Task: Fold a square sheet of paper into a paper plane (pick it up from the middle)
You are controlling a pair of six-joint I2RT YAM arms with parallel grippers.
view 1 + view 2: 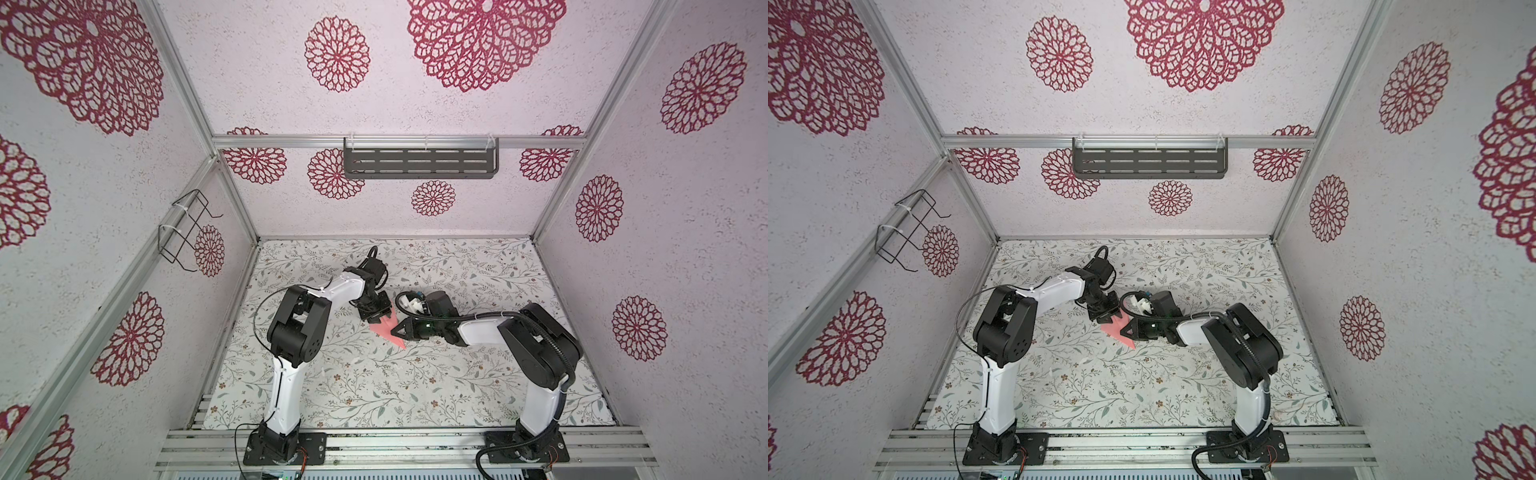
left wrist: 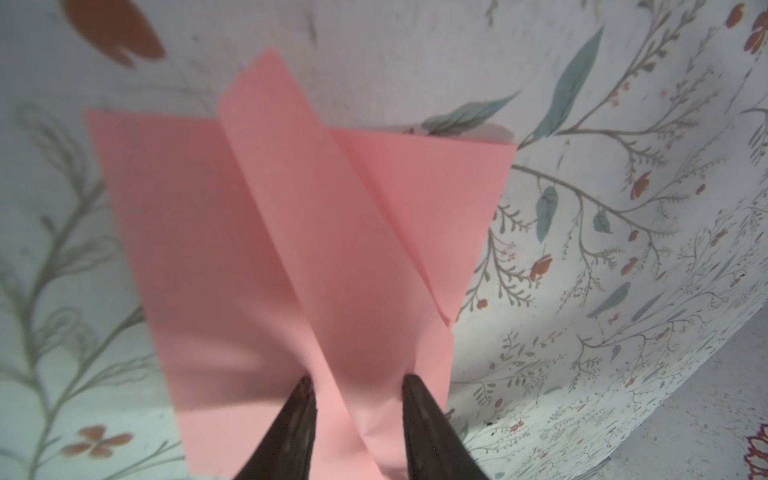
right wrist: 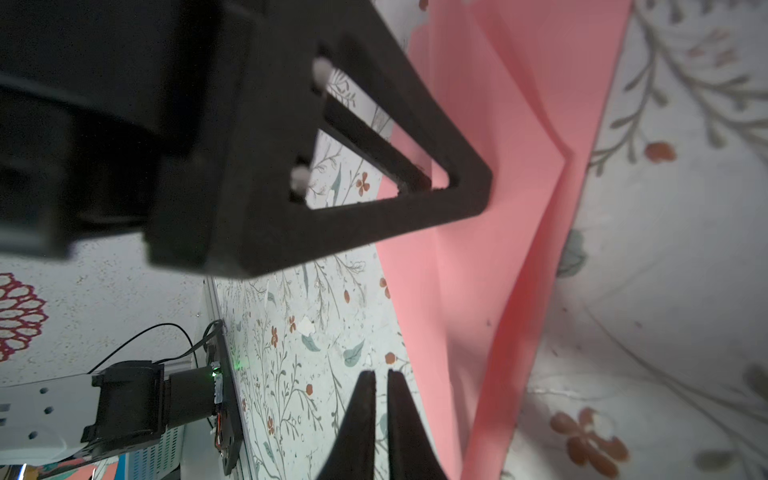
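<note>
The square sheet of paper [image 1: 384, 331] [image 1: 1116, 331] lies mid-table, salmon-pink and folded into a pointed paper plane shape with its tip toward the front. Two flat flaps flank a raised centre fold [image 2: 316, 232]. My left gripper [image 1: 379, 318] [image 1: 1109, 318] [image 2: 357, 380] points down at the paper's far end. It is open, fingertips on the paper and the raised fold running between them. My right gripper [image 1: 395, 330] [image 1: 1127, 330] [image 3: 381, 374] lies low beside the paper's [image 3: 498, 257] right edge, shut with nothing between its fingers. The left gripper's black finger [image 3: 374, 174] covers the upper left of the right wrist view.
The floral table mat [image 1: 457, 395] ends at metal rails in front. A dark slotted shelf [image 1: 419, 163] hangs on the back wall and a wire basket [image 1: 185, 230] on the left wall. Small white scraps [image 1: 356, 360] lie in front of the paper.
</note>
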